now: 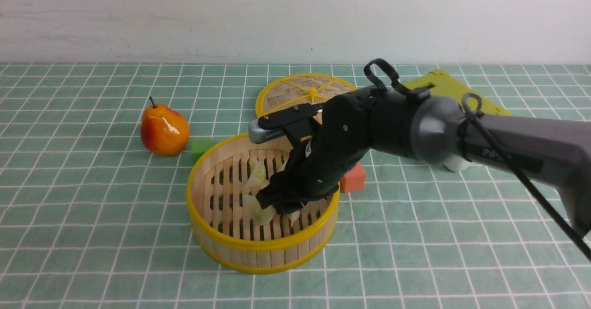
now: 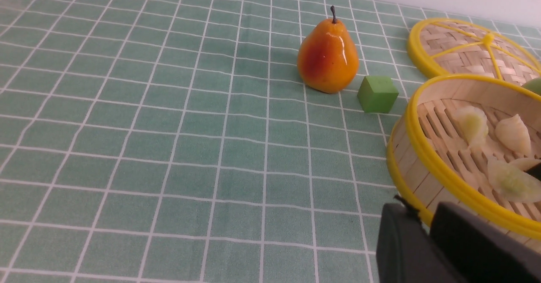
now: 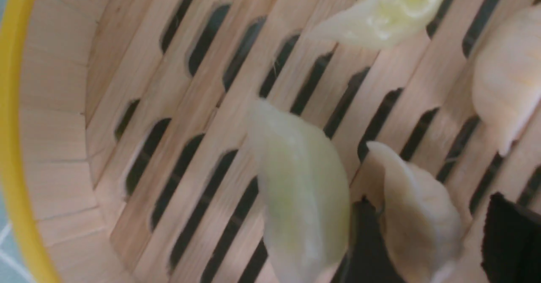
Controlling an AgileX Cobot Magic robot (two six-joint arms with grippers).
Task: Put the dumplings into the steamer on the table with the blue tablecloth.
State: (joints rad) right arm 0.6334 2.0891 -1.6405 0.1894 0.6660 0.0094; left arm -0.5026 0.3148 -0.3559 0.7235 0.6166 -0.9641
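Note:
The steamer [image 1: 258,246] stands on the table with the blue tablecloth [image 1: 92,207], and several dumplings lie on its slats. My right gripper [image 1: 279,205] reaches down inside it. In the right wrist view its jaws [image 3: 431,200] stand open around a cream dumpling [image 3: 418,215], which rests against one finger with a gap to the other. A greenish dumpling [image 3: 302,190] lies beside it, and two more [image 3: 389,8] [image 3: 505,84] lie farther off. My left gripper [image 2: 422,211] hangs high over the table, its fingers together with nothing between them.
A pear [image 1: 164,130] and a green cube [image 1: 201,148] sit left of the steamer. An orange-red block [image 1: 353,178] is at its right side. The woven lid [image 1: 304,94] lies behind it, and a flat yellow-green object [image 1: 452,89] lies at the back right.

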